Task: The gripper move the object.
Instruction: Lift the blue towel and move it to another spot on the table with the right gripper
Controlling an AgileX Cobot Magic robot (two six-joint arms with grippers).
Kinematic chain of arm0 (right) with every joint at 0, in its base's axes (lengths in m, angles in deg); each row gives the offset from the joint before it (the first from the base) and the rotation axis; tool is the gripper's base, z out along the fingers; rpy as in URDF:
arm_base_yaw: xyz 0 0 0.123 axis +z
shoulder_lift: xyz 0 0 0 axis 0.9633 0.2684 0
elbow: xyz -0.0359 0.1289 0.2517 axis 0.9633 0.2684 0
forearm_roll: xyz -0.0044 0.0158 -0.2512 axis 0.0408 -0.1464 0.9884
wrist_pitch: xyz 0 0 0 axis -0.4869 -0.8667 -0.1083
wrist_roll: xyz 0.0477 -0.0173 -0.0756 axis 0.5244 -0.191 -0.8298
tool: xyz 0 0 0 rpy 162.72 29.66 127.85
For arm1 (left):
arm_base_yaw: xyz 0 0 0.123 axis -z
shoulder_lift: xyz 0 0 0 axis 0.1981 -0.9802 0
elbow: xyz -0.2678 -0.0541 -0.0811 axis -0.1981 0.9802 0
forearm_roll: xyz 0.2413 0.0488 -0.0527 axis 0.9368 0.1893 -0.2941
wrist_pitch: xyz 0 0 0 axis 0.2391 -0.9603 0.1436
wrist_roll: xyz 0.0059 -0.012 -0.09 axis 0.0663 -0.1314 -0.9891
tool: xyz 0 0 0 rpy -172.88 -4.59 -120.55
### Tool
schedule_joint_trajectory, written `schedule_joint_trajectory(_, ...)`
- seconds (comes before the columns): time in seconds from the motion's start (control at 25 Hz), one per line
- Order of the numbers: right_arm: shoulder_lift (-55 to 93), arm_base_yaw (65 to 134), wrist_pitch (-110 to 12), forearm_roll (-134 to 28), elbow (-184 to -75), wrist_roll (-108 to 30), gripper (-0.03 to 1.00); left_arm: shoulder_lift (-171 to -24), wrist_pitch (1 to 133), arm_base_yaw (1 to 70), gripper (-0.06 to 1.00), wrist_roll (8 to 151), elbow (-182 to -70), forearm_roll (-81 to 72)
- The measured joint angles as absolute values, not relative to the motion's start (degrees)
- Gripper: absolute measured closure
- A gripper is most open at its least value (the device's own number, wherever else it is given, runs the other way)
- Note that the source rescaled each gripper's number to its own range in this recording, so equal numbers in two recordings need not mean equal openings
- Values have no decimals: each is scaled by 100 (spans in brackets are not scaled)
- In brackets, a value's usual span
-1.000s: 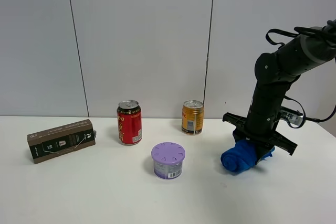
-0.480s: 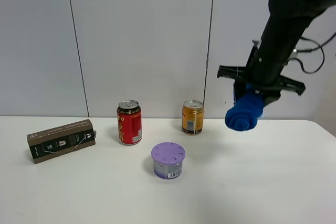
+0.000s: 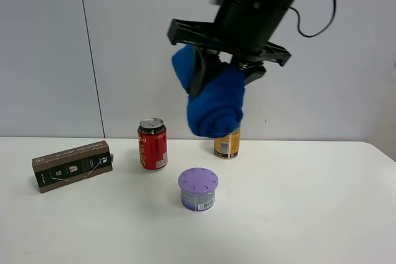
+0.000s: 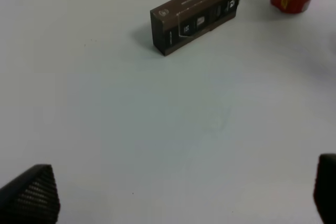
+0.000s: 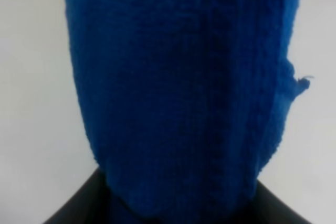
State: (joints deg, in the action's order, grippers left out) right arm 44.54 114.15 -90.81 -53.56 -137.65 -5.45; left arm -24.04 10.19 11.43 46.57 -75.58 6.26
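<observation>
On the white table (image 3: 322, 214), against a grey panelled wall (image 3: 43, 41), I log a brown box (image 3: 73, 165), a red can (image 3: 153, 144), a purple-lidded tub (image 3: 198, 188) and an orange can (image 3: 229, 145). The orange can's top is hidden behind the blue cloth (image 3: 213, 100), which hangs high over the table in the right gripper (image 3: 224, 69), jaws pressed onto its sides. The right wrist camera shows mostly cloth; the fingers are partly visible there. The left gripper (image 4: 178, 192) appears only in its own wrist view: its tips are spread wide with nothing between them, and the red can beyond is cut off.
</observation>
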Motion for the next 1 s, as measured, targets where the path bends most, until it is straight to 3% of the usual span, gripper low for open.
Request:
schedule_joint_trajectory(0.2, 5457, 11771, -9233, -5350, -14940, -612, 97, -2404, 1019, 1143, -6, 4657, -7558, 626)
schedule_joint_trajectory(0.56, 7572, 12064, -10582, -5350, -17335, -744, 97, -2404, 1019, 1143, -6, 4657, -7558, 626)
schedule_joint_trajectory(1.0, 8936, 12313, -10763, -5262, -18546, -734, 97, -2404, 1019, 1143, -6, 4657, -7558, 626)
